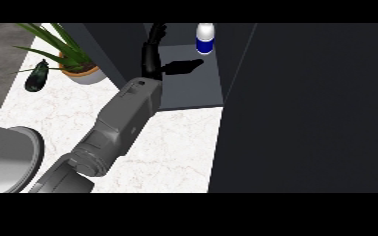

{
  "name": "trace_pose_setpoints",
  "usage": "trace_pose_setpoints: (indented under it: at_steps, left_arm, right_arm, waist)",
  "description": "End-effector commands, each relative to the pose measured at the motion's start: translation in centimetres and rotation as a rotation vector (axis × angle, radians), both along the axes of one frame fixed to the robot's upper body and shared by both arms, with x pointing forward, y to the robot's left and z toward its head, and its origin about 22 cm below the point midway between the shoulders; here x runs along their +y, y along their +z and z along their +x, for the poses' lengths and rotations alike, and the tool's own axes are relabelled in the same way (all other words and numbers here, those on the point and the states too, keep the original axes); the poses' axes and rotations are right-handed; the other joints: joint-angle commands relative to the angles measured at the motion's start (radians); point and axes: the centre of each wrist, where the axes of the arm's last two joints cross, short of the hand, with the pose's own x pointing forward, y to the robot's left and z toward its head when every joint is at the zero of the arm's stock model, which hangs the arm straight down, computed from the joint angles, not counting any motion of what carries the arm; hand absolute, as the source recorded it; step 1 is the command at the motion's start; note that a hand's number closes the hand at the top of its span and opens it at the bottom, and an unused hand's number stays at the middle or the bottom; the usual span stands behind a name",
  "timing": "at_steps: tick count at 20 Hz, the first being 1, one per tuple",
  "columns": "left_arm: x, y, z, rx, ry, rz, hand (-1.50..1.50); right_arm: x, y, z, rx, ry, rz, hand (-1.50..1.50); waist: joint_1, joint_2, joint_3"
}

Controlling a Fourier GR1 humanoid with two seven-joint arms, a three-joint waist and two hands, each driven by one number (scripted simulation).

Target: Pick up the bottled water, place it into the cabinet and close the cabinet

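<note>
The dark cabinet (188, 87) filled the upper right of the head view, its tall door panel (295, 105) swung out toward the robot along the right side and standing over the marble counter (177, 145). The left forearm (118, 125) ran up from the lower left edge and crossed the cabinet's threshold, with the left hand (153, 45) inside against the left wall. Its fingers looked open and spread apart, pinching nothing. The bottled water (205, 39) stood upright at the back of the cabinet floor, apart from the hand, so the placing seemed done and closing the door seemed to be what was left. To do that well, the hand should probably back straight out along the left wall, staying away from the bottle so it is not tipped. Only once it was clear of the opening should it go round to the door's outer face and push with flat fingers until the panel meets the frame. The right hand was out of sight. A potted plant (74, 67) and an aubergine (36, 76) sat well to the left, out of the way.
</note>
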Motion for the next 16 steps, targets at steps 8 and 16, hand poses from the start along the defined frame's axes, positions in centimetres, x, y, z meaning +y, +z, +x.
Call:
trace_pose_setpoints:
  at_steps: [8, 16]
  left_arm:
    - [-0.3, 0.0, -0.1, -0.06, -0.116, -0.05, -1.5]
    - [-2.4, 4.2, 1.2, -0.109, -0.395, -0.227, -1.5]
  right_arm:
    - [-0.5, 1.4, -1.7, -0.002, 0.016, 0.033, -1.5]
    - [-0.7, 1.0, -0.7, -0.003, -0.008, 0.01, -1.5]
  waist:
    - [-0.011, -0.003, 0.0]
    - [0.031, -0.015, 0.001]
